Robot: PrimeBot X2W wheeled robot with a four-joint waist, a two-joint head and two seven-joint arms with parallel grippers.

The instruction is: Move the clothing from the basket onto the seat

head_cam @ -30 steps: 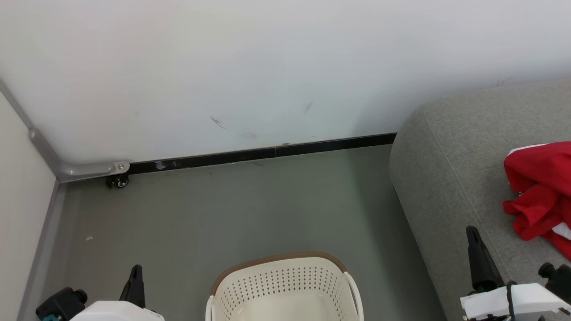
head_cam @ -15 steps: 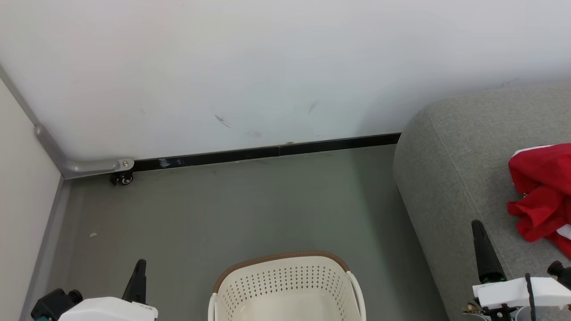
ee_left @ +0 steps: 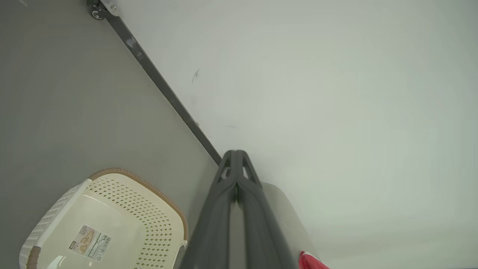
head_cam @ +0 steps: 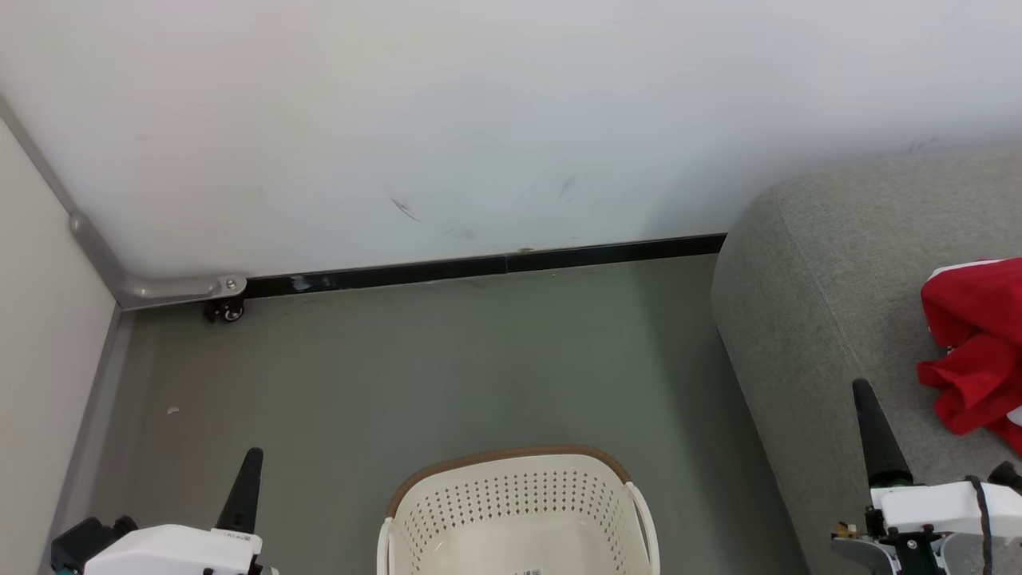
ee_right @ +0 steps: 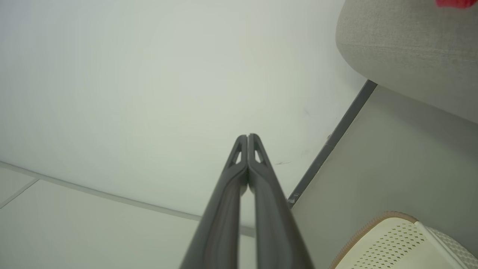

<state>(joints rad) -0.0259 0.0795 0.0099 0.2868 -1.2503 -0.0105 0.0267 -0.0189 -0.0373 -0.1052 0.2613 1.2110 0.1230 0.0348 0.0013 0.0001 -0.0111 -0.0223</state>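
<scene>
The clothing [head_cam: 974, 343], bright red with a little white at its edge, lies crumpled on the grey woven seat [head_cam: 806, 303], just to the right of the right pincer [head_cam: 861, 386] and a little beyond its tip. The basket [head_cam: 511, 458] stands on the floor between the two pincers. It is cream with a brown rim and perforated walls, and its pale bottom is in plain view. A small label [ee_left: 89, 241] is stuck to that bottom (the print is too small to read). The left pincer [head_cam: 254, 455] is to the basket's left. Both pincers have their fingers pressed together and grip nothing. The floor [head_cam: 447, 359] is plain grey-green. Ahead of both pincers a white wall [head_cam: 479, 120] meets it at a black skirting strip [head_cam: 479, 271]. Ahead of the left pincer, by the corner, a small caster [head_cam: 230, 313] sits under a grey bracket [head_cam: 176, 286].
</scene>
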